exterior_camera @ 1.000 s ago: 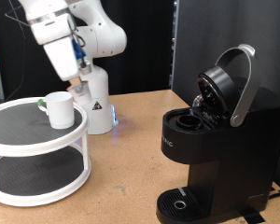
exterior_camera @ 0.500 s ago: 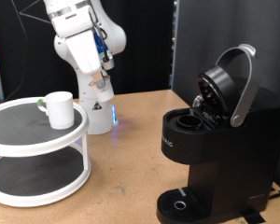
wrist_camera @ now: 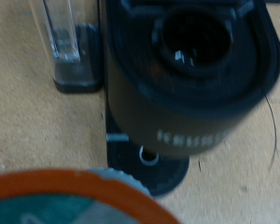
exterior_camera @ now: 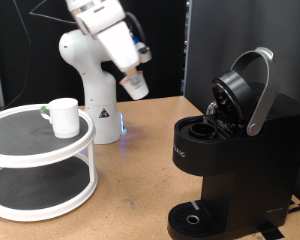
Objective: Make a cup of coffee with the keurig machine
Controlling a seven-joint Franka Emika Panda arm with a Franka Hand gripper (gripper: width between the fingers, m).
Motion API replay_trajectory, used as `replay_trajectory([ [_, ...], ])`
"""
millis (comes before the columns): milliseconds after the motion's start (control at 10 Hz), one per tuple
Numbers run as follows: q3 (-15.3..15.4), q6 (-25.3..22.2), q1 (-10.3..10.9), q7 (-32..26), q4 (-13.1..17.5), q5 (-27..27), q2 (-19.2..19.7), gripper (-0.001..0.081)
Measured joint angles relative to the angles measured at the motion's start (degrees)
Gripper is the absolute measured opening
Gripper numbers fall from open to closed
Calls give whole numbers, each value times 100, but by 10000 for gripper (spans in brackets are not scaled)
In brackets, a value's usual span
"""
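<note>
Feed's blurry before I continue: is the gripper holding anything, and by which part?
Yes: gripper hangs midair, coffee pod between its fingers; blurred orange-rimmed disc sits near wrist camera.

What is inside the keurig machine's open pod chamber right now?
With the keurig machine's lid up, the chamber looks empty: a dark well with small metal glints at the bottom. The wrist view is blurred, so finer detail is unclear.

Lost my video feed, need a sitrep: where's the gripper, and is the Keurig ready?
Gripper in the air between cup and keurig machine. Machine lid open, pod chamber in wrist view. Cup on white stand.
</note>
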Motion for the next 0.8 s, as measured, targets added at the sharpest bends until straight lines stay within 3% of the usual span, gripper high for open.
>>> replay_trajectory([
  [400, 87, -223, 385, 44, 659, 220, 467, 430],
  [800, 87, -136, 420, 43, 892, 391, 628, 430],
])
